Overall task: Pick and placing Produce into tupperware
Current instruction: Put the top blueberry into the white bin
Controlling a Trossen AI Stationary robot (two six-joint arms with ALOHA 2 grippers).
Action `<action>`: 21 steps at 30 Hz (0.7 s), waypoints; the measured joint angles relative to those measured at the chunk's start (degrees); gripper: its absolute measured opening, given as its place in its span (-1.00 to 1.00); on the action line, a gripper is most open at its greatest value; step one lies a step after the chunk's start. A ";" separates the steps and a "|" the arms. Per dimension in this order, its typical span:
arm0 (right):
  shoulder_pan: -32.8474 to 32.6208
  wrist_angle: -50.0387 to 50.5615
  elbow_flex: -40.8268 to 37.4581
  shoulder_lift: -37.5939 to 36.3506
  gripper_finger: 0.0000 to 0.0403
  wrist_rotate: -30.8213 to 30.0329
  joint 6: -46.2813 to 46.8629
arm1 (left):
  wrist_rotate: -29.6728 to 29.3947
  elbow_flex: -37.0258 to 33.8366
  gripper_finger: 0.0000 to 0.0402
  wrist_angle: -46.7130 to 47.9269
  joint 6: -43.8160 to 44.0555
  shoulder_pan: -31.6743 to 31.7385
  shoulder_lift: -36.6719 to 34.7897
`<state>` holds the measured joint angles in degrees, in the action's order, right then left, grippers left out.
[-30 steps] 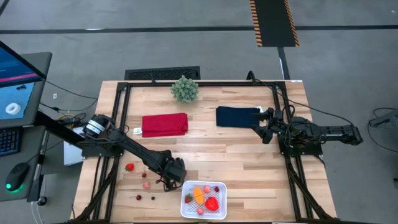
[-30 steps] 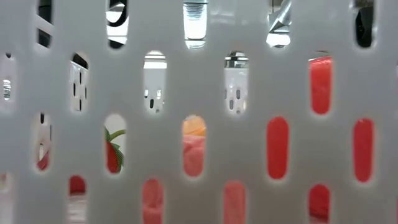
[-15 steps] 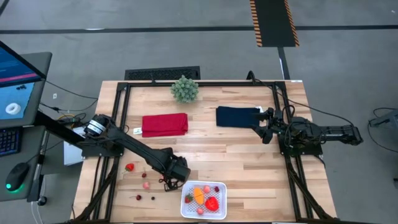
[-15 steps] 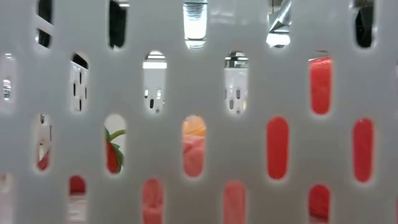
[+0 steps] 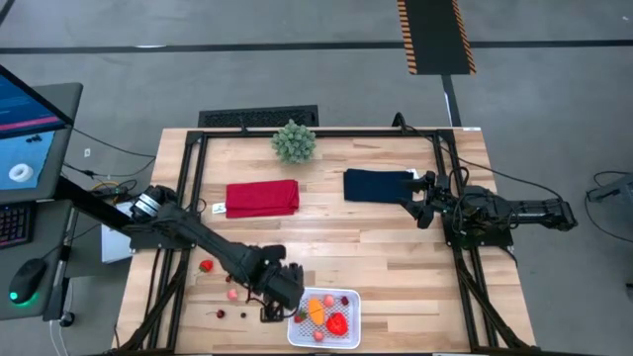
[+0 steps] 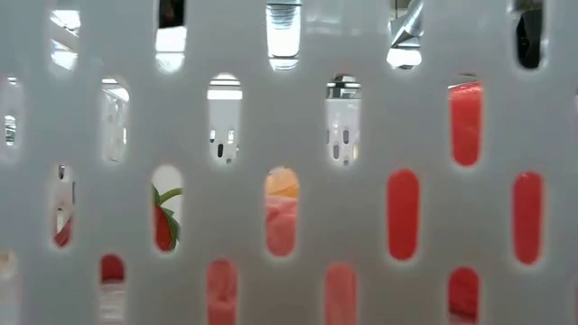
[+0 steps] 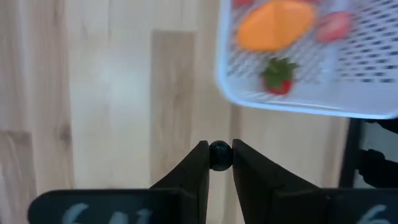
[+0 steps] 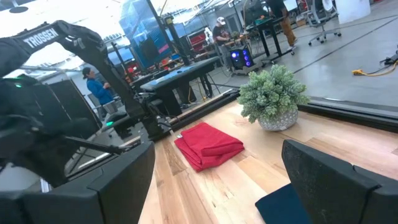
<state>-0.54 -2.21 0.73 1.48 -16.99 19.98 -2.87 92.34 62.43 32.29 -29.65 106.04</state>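
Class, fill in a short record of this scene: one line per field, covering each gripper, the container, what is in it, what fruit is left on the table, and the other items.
left gripper: shut on a small dark berry, beside the tupperware
right gripper: open, waiting over the navy cloth
tupperware: white, at the table's near edge
inside it: orange piece, red pepper, strawberry, pink pieces
still on table: strawberry, pink piece, cherries
other items: red cloth, plant

Left tool (image 7: 219, 157) pinched; right tool (image 5: 419, 203) spread.
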 joint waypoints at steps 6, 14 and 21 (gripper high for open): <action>-0.01 0.00 0.00 0.00 0.86 0.00 0.00 | 3.51 1.53 -0.74 -3.84 -2.20 -3.65 0.00; -0.01 -0.01 0.00 0.00 0.86 0.00 0.00 | 3.97 1.53 -0.74 -8.52 -3.19 -5.95 0.04; -0.02 -0.03 0.00 -0.02 0.86 0.00 0.01 | 6.64 3.14 -0.74 -11.15 -4.36 -5.26 3.17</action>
<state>-0.55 -2.23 0.73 1.45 -16.99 19.98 3.76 95.48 51.29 27.93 -34.92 109.21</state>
